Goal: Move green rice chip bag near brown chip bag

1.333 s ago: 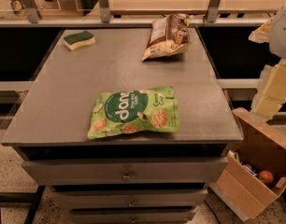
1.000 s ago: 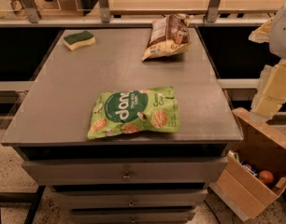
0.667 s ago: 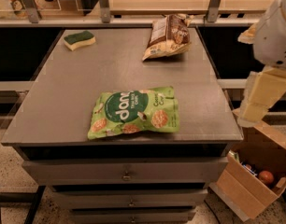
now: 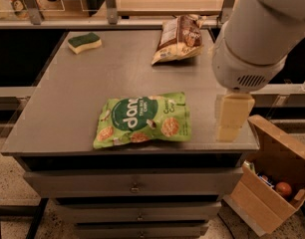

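Green bag (image 4: pixel 142 119): flat pouch, near front edge.
Brown bag (image 4: pixel 178 39): crinkled, near back edge.
Gripper (image 4: pixel 231 117): cream, blocky, over front right corner; it is empty; I cannot tell if it is open or closed.

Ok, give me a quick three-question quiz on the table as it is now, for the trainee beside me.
1. True or false: the green bag lies nearer the front edge of the table than the brown bag.
2. Which lies at the table's far left corner? A) sponge B) box C) green bag
3. Fill in: the tool hangs at the table's ____ edge, beside the green bag.
Key: 1 true; 2 A; 3 right.
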Controlling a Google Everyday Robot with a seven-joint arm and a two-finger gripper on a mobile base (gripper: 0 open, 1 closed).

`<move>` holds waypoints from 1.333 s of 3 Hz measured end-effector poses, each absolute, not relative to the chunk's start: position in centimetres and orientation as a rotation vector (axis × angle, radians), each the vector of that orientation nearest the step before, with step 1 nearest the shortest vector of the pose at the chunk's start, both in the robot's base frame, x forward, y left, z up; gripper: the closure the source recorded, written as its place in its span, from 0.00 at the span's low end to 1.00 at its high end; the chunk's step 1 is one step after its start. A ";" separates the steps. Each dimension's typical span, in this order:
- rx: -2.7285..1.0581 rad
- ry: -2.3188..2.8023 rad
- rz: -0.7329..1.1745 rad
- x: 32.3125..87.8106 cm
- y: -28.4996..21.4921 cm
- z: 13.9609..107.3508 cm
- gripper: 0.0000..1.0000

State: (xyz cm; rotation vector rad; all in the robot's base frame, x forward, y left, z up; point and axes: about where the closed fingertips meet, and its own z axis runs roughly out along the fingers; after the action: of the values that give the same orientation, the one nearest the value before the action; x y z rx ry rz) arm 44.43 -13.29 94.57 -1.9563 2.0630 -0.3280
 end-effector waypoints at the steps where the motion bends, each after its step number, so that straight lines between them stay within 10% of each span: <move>1: -2.047 2.017 -0.350 44.7 -10.7 93.5 0.00; 4: -2.219 2.021 -0.316 46.1 -8.0 89.6 0.00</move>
State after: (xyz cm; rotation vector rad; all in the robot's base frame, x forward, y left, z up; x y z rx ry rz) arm 46.07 -8.00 89.63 -2.2193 2.0208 -0.3160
